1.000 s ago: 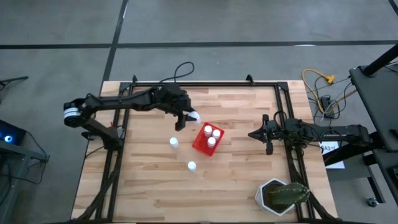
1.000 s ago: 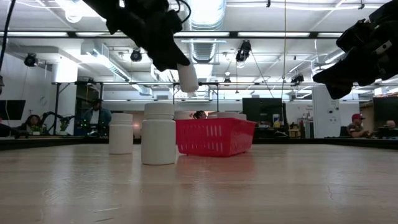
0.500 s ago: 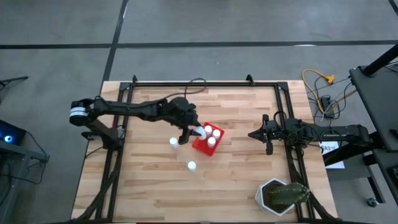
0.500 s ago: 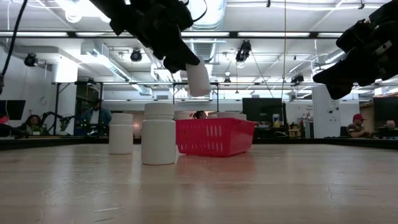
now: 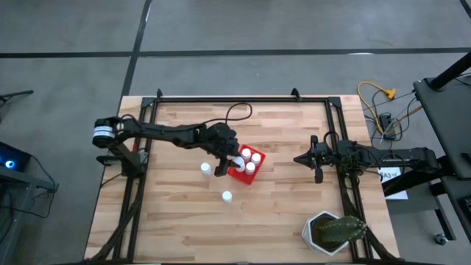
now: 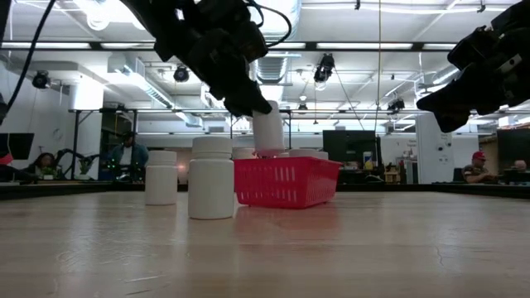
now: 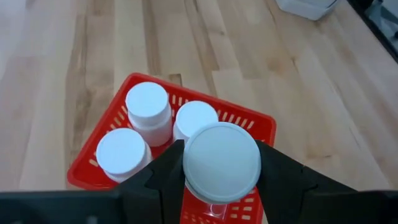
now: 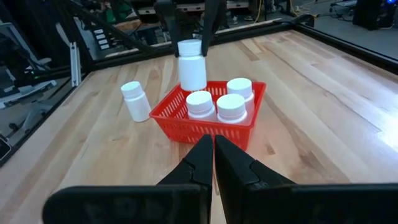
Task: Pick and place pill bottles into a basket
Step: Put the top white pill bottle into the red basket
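The left gripper (image 7: 221, 180) is clamped on a small white bottle (image 7: 221, 163) with a round cap, hanging over the red basket (image 7: 258, 121). Directly beneath it, three bottles (image 7: 148, 112) already stand in the basket. The high and low views show two more bottles (image 5: 205, 168) on the table beside it. The right gripper (image 8: 213, 163) waits well apart, fingers fully closed and empty.
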{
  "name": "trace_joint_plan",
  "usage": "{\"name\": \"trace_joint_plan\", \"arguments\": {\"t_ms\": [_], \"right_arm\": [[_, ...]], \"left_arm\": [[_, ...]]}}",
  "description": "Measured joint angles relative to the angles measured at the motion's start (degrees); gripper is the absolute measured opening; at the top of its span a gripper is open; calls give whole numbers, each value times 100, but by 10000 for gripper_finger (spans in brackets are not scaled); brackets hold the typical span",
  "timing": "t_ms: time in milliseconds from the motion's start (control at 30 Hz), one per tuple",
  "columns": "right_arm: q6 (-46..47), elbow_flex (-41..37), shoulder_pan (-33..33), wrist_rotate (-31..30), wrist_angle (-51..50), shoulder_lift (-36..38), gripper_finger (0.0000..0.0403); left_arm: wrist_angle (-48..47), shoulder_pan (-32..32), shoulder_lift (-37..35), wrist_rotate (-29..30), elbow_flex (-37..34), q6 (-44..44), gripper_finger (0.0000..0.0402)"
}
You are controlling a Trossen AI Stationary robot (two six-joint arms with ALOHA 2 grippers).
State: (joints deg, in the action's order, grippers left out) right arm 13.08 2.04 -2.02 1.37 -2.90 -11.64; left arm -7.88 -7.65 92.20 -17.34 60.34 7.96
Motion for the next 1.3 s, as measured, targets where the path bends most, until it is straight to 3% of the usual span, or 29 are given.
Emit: {"name": "trace_joint_plan", "arguments": {"t_ms": [1300], "right_arm": [[-17, -2, 0, 4, 17, -13, 9]], "left_arm": [[442, -10, 529, 441, -18, 622, 146]]}}
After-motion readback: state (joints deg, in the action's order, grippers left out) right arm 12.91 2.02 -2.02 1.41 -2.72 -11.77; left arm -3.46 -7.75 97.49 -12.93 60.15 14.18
